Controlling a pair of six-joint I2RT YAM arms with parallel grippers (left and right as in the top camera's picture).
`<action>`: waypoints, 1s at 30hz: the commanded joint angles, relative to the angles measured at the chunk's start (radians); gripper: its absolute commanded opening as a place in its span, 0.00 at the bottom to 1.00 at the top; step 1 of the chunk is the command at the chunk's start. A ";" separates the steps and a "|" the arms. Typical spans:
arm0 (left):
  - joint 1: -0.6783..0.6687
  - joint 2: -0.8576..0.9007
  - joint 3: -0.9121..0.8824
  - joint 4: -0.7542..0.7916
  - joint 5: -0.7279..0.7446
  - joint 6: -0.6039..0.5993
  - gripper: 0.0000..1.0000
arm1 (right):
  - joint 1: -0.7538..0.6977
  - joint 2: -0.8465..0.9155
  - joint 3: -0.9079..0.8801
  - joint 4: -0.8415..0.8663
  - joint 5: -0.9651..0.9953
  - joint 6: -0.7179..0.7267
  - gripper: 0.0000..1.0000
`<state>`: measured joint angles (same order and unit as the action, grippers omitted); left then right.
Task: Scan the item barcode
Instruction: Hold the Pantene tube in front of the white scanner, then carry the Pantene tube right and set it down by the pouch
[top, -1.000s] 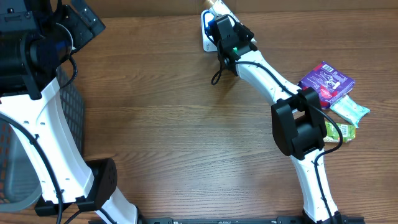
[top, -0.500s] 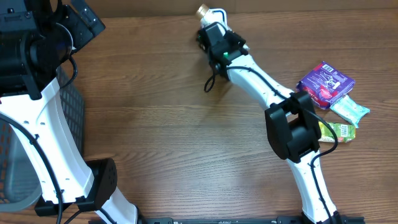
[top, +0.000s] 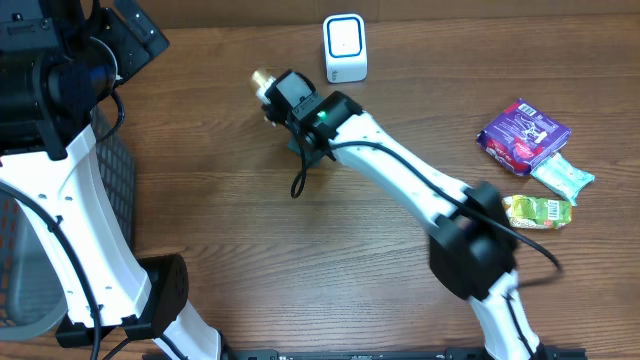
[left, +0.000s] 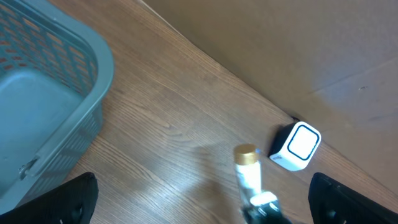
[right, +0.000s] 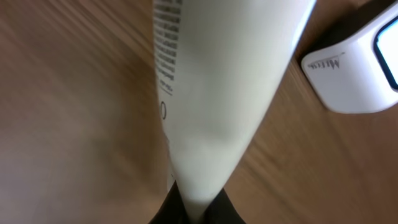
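Tube (top: 265, 82) sits upper centre, just left of the scanner (top: 345, 48) — right gripper (top: 287, 97) pinching its flat crimped tail; left gripper (left: 202, 196) spread wide, empty; tube likely light, soft, slick — hold the crimp, not the body.

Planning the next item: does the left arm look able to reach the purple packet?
Probably not: the purple packet lies far right, and the right arm, holding the tube, stretches across the table between.
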<state>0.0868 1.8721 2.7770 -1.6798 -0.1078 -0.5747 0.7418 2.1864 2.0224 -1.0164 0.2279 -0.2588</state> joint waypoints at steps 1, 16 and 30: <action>-0.003 -0.002 0.002 0.000 0.002 -0.009 1.00 | -0.058 -0.198 0.028 -0.045 -0.080 0.416 0.04; -0.003 -0.002 0.002 0.000 0.002 -0.009 1.00 | -0.706 -0.262 -0.063 -0.602 -0.035 1.125 0.04; -0.003 -0.002 0.002 0.000 0.002 -0.009 0.99 | -1.040 -0.262 -0.432 -0.363 -0.224 1.040 0.10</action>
<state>0.0868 1.8721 2.7770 -1.6798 -0.1078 -0.5747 -0.3054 1.9453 1.5848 -1.3991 0.0391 0.8326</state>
